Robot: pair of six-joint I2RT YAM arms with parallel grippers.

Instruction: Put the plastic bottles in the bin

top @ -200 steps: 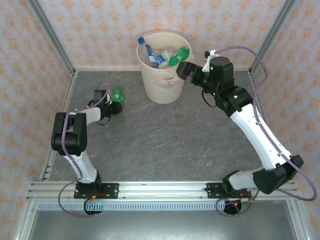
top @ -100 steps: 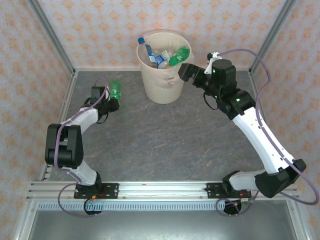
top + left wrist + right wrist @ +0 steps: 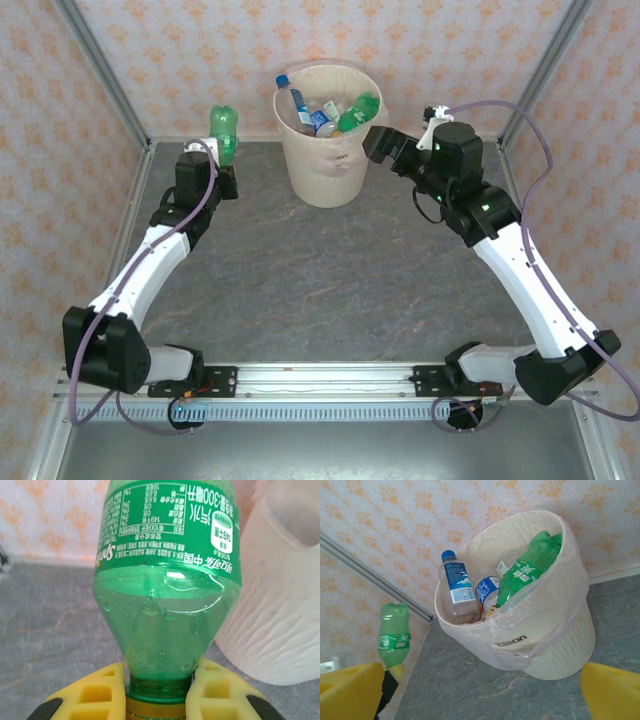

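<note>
One green Sprite bottle (image 3: 167, 580) is clamped by its neck in the left gripper (image 3: 215, 172). The two yellow fingers (image 3: 100, 692) press in from either side just above the yellow cap, and the bottle's base points away from the wrist. In the top view this bottle sits at 9 o'clock of the bin (image 3: 322, 180), near it but apart from it, and close to the back wall at about 11 o'clock of the grey table (image 3: 300, 280). The single cream bin stands at 12 o'clock of the table. It is lined with a thin pinkish bag (image 3: 520, 625) that folds out over its rim. Three bottles inside it can be counted with confidence. One is a clear bottle with a blue cap (image 3: 456, 587), leaning against the rim at 9 o'clock of the bin's mouth. One is a small blue-labelled bottle (image 3: 487, 590) near the middle. One is a green bottle (image 3: 527, 570) slanting up towards 2 o'clock, with its base above the rim. More clear plastic lies jumbled beneath them, and how many pieces there are cannot be told. The right gripper (image 3: 378, 143) hangs at 3 o'clock of the bin, just beside its upper wall. Its two yellow fingers (image 3: 350, 692) are spread wide with nothing between them, and they frame the bin in the right wrist view.
</note>
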